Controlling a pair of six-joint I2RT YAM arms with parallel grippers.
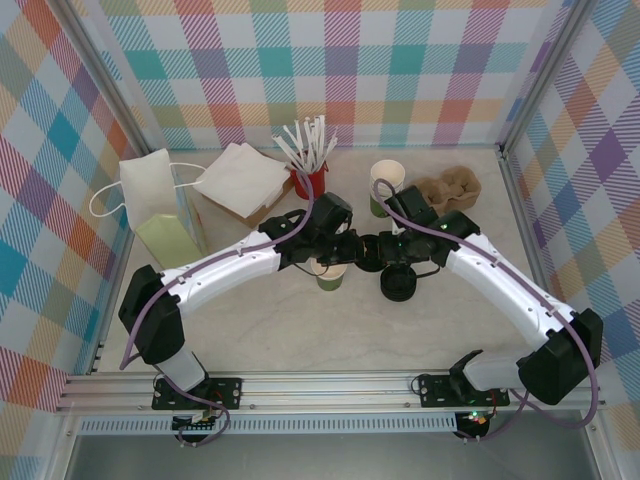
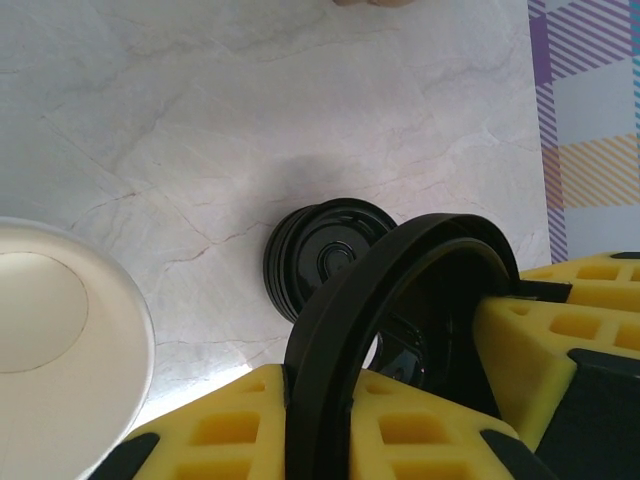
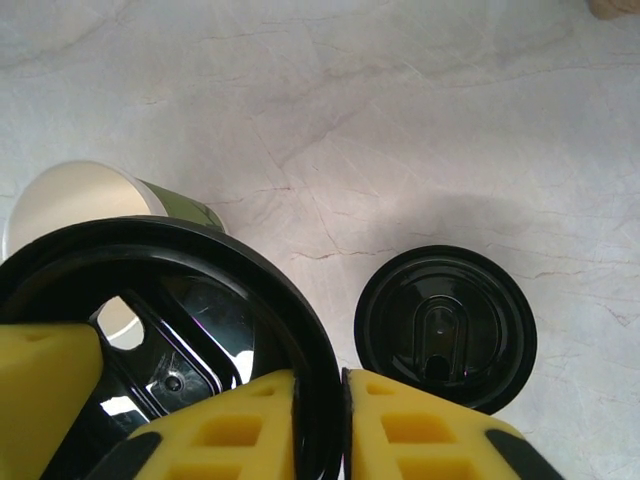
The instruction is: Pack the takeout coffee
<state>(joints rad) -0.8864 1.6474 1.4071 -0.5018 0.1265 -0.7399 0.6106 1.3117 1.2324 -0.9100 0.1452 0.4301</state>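
Observation:
The takeout coffee (image 1: 330, 276) is a small green cup with a cream-white inside, standing open on the table centre; its rim fills the left of the left wrist view (image 2: 50, 330) and its green wall shows in the right wrist view (image 3: 185, 210). Both arms meet just above and to the right of it. One black lid (image 1: 365, 250) is held on edge between them. My left gripper (image 1: 347, 250) (image 2: 320, 390) is shut on its rim (image 2: 420, 250). My right gripper (image 1: 385, 250) (image 3: 322, 400) is shut on the same lid (image 3: 200, 250) from the other side.
A stack of black lids (image 1: 397, 286) (image 2: 325, 255) (image 3: 445, 325) lies right of the cup. A tall nested cup stack (image 1: 386, 185), a pulp carrier (image 1: 450, 190), a red cup of stirrers (image 1: 310, 165), napkins (image 1: 240, 178) and the open paper bag (image 1: 165, 215) line the back.

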